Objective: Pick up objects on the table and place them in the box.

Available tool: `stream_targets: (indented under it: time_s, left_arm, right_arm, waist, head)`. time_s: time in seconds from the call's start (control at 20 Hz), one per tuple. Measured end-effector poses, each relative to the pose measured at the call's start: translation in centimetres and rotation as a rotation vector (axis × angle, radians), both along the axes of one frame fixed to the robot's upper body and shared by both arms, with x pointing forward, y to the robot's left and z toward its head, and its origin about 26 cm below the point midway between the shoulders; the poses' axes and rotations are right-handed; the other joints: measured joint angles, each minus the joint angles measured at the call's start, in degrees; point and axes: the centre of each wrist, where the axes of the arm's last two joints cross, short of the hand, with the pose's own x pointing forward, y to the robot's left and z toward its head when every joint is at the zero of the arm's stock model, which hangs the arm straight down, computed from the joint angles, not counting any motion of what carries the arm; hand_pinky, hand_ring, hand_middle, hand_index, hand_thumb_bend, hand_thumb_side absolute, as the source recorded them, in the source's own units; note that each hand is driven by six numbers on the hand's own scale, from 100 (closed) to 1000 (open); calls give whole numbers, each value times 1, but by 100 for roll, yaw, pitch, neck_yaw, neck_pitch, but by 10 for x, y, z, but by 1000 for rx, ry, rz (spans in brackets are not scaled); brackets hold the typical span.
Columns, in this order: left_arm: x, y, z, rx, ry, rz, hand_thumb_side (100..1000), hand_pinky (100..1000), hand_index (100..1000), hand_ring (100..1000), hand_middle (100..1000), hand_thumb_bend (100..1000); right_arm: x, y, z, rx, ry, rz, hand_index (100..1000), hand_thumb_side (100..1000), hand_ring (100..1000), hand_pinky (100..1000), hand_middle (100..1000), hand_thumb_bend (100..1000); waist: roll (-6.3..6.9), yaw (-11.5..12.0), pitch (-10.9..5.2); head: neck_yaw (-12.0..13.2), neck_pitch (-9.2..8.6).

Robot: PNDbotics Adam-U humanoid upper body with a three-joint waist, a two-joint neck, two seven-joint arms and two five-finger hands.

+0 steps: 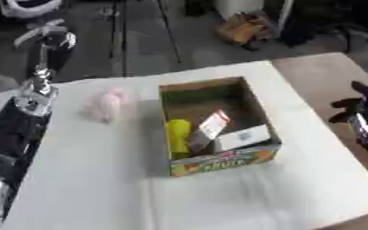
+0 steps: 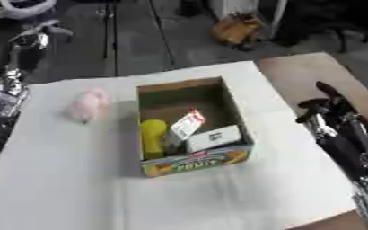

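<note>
A cardboard box with a colourful printed front stands open in the middle of the white table. Inside it lie a yellow object, a red and white packet and a white carton. A pink soft thing lies on the table just left of the box. My left hand is raised beyond the table's far left corner, fingers fairly straight, holding nothing. At the table's right edge my right hand hangs open and empty, level with the box.
The brown table top shows beyond the white cover on the right. A brown bag and stand legs are on the floor behind the table. Bare white surface lies in front of the box.
</note>
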Motion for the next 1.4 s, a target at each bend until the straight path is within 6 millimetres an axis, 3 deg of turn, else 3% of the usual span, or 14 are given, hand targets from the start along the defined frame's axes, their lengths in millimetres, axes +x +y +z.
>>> stream_targets:
  time_s: [0.55,0.95,1.4]
  left_arm:
    - [4,-31,-4,162,59,-154,891,649,835,742,784,550]
    - [5,-35,-5,221,81,-185,890,655,833,746,785,559]
    - [4,-35,-15,361,142,-208,831,688,851,765,799,677]
  right_arm:
    - [0,1,0,-2,2,8,1000,532,607,746,687,100]
    - [0,1,0,-3,1,10,1000,532,607,746,688,100]
    - [0,1,0,-3,0,12,1000,534,606,746,687,100]
  waist:
    - [-12,9,3]
    - [-14,14,3]
    - [0,-14,39]
  head:
    - [9,1]
    - [0,1]
    - [-18,1]
